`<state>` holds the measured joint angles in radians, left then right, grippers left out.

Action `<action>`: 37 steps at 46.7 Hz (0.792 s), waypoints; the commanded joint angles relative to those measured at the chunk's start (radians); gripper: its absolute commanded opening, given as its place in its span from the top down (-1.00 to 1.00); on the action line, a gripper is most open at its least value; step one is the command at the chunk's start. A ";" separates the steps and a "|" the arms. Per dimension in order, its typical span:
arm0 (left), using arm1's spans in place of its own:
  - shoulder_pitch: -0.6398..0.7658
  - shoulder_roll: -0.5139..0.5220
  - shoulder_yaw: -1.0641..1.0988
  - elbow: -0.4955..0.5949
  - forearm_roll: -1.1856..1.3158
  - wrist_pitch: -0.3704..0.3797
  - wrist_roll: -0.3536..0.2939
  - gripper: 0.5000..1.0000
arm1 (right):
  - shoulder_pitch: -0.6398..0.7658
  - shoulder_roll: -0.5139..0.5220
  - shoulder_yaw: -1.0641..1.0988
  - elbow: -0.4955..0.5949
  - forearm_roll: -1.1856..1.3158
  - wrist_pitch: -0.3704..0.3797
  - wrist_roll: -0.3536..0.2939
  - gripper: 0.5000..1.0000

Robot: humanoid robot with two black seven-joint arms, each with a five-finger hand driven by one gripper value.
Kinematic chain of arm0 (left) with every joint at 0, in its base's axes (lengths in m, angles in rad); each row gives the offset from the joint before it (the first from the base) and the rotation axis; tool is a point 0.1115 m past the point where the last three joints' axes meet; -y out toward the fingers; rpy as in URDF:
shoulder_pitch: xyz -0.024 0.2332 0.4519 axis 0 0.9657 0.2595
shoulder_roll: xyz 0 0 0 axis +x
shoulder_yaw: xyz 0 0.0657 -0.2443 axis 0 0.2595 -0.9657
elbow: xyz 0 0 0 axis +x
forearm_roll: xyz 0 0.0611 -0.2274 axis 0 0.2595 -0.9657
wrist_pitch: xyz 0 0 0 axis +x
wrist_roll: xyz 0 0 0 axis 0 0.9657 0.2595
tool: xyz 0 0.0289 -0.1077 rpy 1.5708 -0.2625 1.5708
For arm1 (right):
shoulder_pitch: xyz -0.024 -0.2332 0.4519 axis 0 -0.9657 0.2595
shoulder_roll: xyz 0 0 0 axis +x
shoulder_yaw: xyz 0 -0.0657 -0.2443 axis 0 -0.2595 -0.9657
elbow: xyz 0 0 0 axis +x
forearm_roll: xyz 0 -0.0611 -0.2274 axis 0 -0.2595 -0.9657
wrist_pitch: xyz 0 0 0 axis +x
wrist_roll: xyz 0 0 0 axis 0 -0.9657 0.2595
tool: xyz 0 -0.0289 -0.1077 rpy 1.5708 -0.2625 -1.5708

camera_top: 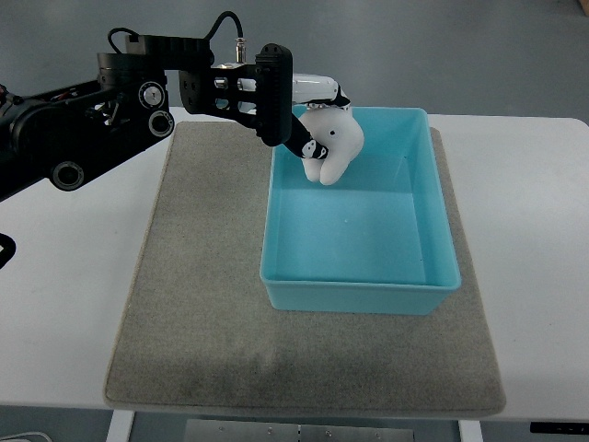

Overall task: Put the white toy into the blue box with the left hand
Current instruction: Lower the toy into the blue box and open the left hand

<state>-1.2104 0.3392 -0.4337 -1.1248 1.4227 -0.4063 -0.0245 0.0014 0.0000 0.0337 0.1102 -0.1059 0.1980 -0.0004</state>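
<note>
From the top view, the left hand (294,115) is reaching in from the picture's left, its fingers (317,147) curling around the white toy (333,145) and holding it over the far left corner of the blue box (359,296). The box is sitting on a grey mat (202,304) that is lying on the white worktop (64,322).

A robot test lab — a plain white bench (55,331) with a grey felt mat (212,304) laid flat on it, a black robot arm (83,120) with exposed cables reaching in from the left, and bare grey floor (414,46) beyond — nothing homely.
</note>
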 commanded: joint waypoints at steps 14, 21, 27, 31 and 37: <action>0.075 -0.103 0.006 0.049 0.042 0.046 0.000 0.13 | 0.000 0.000 0.000 0.000 0.000 0.000 0.000 -0.74; 0.086 -0.111 0.027 0.056 0.041 0.046 0.001 -0.53 | 0.000 0.000 0.000 0.000 0.000 0.000 0.000 -0.74; 0.094 -0.111 0.027 0.054 0.041 0.046 0.001 -0.83 | 0.000 0.000 0.000 0.000 0.000 0.000 0.000 -0.74; 0.092 -0.109 0.027 0.054 0.041 0.046 0.000 -0.84 | 0.000 0.000 0.000 0.000 0.000 0.000 0.000 -0.74; 0.080 -0.106 0.021 0.054 0.022 0.046 0.000 -0.97 | 0.000 0.000 0.000 0.000 0.000 0.000 0.000 -0.74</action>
<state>-1.1202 0.2305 -0.4066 -1.0705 1.4608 -0.3604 -0.0243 0.0015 0.0000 0.0337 0.1105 -0.1058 0.1979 -0.0001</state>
